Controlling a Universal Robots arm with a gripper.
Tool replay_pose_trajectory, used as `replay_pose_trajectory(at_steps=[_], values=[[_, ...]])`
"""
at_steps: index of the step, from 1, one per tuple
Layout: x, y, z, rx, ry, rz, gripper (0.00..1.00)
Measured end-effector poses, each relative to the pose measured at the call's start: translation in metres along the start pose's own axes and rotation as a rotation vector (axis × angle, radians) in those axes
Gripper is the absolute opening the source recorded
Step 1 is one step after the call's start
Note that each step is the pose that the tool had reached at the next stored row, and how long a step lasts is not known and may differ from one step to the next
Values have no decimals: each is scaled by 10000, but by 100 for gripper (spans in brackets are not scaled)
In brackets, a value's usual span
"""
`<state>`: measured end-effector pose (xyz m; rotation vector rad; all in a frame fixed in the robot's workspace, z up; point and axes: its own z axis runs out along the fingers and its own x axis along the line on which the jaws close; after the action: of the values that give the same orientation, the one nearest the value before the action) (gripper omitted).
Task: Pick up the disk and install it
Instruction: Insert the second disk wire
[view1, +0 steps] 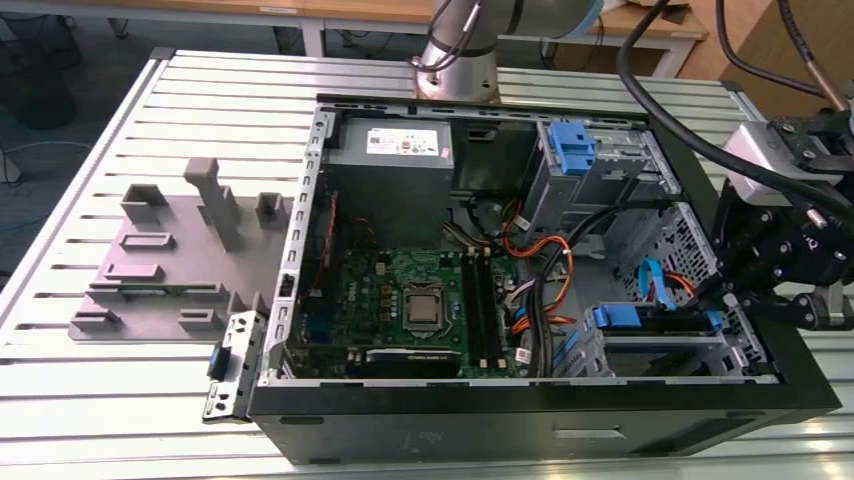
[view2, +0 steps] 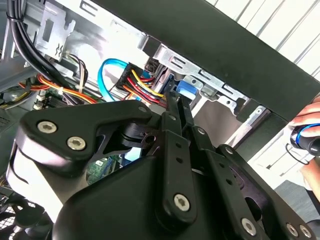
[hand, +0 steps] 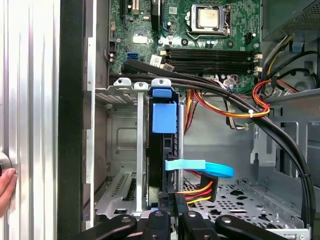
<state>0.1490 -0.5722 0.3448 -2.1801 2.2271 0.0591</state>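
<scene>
Robotics lab: slotted alu bench (view1: 120, 385), open PC case (view1: 467, 428).

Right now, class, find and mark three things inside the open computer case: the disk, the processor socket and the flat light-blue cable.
the disk (hand: 164, 119): first wrist view, on its blue carrier tab.
processor socket (hand: 207, 17): first wrist view, on the metal centre.
flat light-blue cable (hand: 202, 168): first wrist view, midway along its flat face.
</scene>
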Motion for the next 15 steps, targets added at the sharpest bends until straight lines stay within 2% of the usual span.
replay_pose_trajectory(at_steps=[9,15], values=[[14,1,27,0,1,-1,16],[67,31,28,0,2,-1,16]])
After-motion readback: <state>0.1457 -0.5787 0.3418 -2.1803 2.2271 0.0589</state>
